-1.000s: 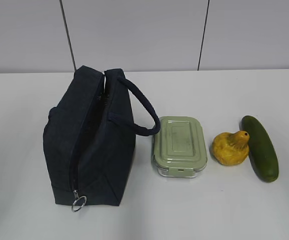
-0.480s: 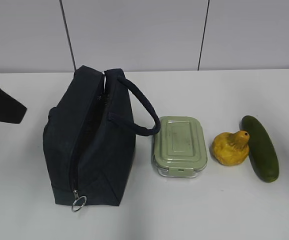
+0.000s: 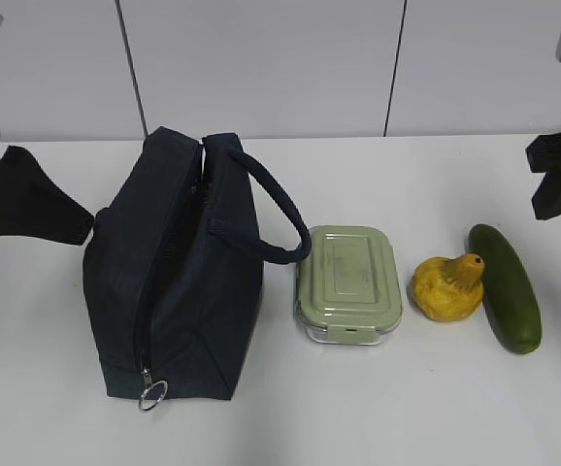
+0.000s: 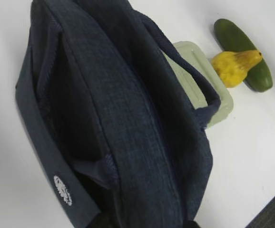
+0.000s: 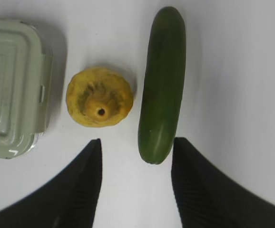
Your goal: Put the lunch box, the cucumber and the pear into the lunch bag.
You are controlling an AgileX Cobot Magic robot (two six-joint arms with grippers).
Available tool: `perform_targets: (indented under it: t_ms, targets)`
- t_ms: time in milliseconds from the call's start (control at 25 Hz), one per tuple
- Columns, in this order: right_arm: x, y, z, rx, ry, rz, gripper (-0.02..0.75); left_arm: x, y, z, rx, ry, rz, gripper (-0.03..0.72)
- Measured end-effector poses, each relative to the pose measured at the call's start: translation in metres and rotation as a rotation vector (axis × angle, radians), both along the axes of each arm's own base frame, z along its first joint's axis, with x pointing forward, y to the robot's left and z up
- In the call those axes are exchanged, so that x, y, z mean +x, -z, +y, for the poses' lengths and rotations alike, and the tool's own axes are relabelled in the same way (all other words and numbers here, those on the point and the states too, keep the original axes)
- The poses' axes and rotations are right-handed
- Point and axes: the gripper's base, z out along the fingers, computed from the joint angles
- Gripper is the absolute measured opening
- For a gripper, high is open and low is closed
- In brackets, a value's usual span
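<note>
The dark navy lunch bag (image 3: 179,282) stands left of centre with its top zipper open and its ring pull (image 3: 152,394) at the front. The lunch box (image 3: 350,280) with its sage-green lid, the yellow pear (image 3: 447,288) and the dark green cucumber (image 3: 507,286) lie in a row to its right. My left gripper (image 3: 79,225) hovers at the bag's left side. In the left wrist view only its dark tips (image 4: 149,224) show, apart, over the bag (image 4: 128,123). My right gripper (image 3: 557,189) is open and empty above the cucumber (image 5: 161,80), with the pear (image 5: 99,97) left of it.
The white table (image 3: 378,408) runs to a grey panelled wall behind. The bag's thick loop handle (image 3: 271,218) arches toward the lunch box (image 5: 11,85). In the left wrist view the lunch box (image 4: 201,83), pear (image 4: 232,66) and cucumber (image 4: 232,35) lie beyond the bag.
Both grippers have come into the exterior view. The left one moved in from the left edge up to the bag's side. The right one appeared at the upper right. The objects have not moved.
</note>
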Motion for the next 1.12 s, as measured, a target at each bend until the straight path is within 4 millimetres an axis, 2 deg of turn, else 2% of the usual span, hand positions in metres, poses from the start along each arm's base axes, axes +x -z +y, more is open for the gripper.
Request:
perform_targets:
  t_ms: [280, 400, 560, 720, 800, 920, 960, 1120]
  targets:
    - [0.025, 0.002, 0.002, 0.004, -0.003, -0.009, 0.371, 0.017, 0.022, -0.004, 0.020, -0.002, 0.064, 0.291]
    - [0.031, 0.001, 0.002, 0.006, -0.002, -0.015, 0.371, 0.018, 0.024, -0.005, 0.013, 0.017, 0.073, 0.303]
    - [0.037, 0.010, 0.003, 0.004, -0.001, 0.007, 0.372, 0.018, 0.026, -0.009, -0.001, 0.034, 0.077, 0.318]
    - [0.042, 0.017, 0.003, 0.005, -0.002, 0.022, 0.372, 0.022, 0.036, -0.015, 0.009, 0.054, 0.116, 0.314]
    - [0.045, 0.020, 0.003, 0.004, -0.002, 0.031, 0.372, 0.025, 0.043, -0.017, 0.014, 0.055, 0.136, 0.269]
    - [0.051, 0.025, 0.003, 0.004, 0.000, 0.040, 0.372, 0.029, 0.047, -0.017, 0.018, 0.048, 0.143, 0.089]
    - [0.053, 0.026, 0.003, 0.004, 0.000, 0.038, 0.372, 0.029, 0.048, -0.017, 0.019, 0.046, 0.141, 0.057]
    - [0.067, 0.029, -0.002, 0.004, 0.018, 0.037, 0.372, 0.030, 0.048, -0.017, 0.021, 0.042, 0.132, 0.011]
